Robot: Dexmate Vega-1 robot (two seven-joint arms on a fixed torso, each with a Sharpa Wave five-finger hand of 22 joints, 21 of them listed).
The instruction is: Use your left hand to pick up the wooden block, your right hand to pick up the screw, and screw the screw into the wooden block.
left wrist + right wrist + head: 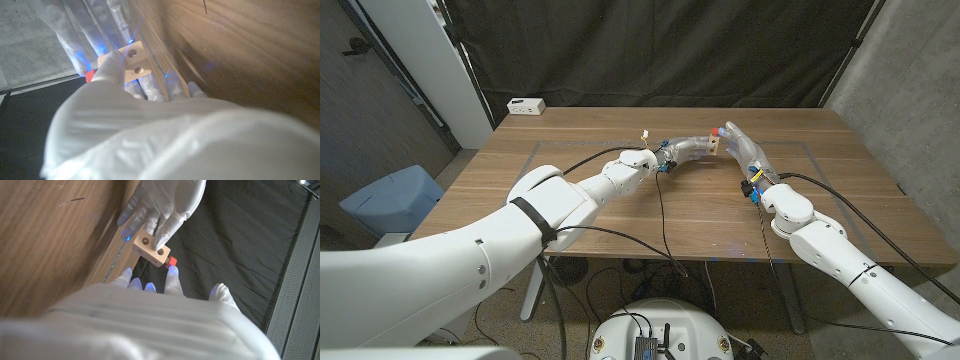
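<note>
Wooden block (pixel 151 248), pale with two round holes showing, sits pinched in the left hand (pixel 161 205) above the far middle of the table (pixel 620 215). Right hand (pixel 742 148) meets it, fingers open at a red-headed screw (pixel 171 261) just beside the block's end.

Light: even, soft overhead; table (pixel 620 200) evenly lit.
Glow: blue on fingertips (pixel 128 236).
Blur: left hand (pixel 150 130) close, out of focus.
</note>
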